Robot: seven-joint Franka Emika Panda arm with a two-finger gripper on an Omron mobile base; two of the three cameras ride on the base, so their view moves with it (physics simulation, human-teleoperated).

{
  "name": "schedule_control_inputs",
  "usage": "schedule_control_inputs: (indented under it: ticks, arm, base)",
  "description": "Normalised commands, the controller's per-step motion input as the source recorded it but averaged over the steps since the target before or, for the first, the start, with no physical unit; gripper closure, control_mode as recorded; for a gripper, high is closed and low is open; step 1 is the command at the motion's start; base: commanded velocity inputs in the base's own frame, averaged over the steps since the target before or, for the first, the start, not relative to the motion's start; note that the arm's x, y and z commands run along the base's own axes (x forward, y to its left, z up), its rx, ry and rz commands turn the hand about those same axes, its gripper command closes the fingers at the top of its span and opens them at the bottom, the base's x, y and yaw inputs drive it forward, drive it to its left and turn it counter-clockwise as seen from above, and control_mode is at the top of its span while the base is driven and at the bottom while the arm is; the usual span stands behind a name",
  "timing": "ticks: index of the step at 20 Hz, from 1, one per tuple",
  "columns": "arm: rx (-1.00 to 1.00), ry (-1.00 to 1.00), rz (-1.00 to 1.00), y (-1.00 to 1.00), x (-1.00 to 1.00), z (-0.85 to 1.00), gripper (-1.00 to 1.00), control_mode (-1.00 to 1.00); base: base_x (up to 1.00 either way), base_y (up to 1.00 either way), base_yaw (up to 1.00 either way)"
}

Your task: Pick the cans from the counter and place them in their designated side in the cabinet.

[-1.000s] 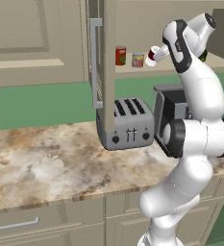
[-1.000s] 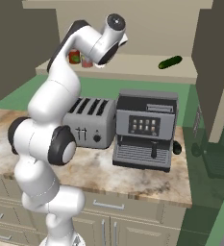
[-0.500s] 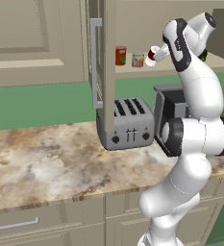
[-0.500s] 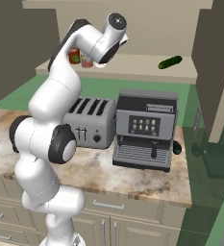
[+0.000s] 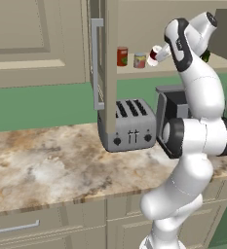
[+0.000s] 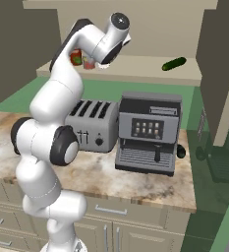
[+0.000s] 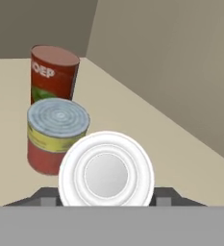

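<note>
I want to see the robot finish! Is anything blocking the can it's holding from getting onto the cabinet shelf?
Nothing visible blocks it. The gripper holds the red-and-white can just over the shelf, whose bare surface lies open under and ahead of it. The yellow-banded can and taller red can stand off to one side.

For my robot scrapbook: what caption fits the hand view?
Held white-ended can nears the yellow-banded can and tall red can.

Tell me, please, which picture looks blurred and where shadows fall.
Hand view: the white round can end is soft-edged and flatly lit. Left base view: the beige cabinet's open door is sharp, its inner side shaded. Right base view: crisp, dark wall at left.
</note>
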Motion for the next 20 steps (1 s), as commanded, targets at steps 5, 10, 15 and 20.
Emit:
schedule_control_inputs:
  ticks: [5, 10, 15, 20]
  arm:
    - [-0.01, -0.05, 0.02, -0.01, 0.0, 0.0, -1.0, -1.0]
    - [0.0, -0.07, 0.02, 0.0, 0.0, 0.0, -1.0, -1.0]
    - [0.0, -0.1, 0.01, 0.0, -0.03, 0.0, -1.0, -1.0]
    - [0.0, -0.13, 0.0, -0.04, -0.32, 0.01, -1.0, -1.0]
  base:
    - [0.0, 0.0, 0.0]
    - [0.0, 0.0, 0.0]
    - [0.0, 0.0, 0.0]
    - [0.0, 0.0, 0.0]
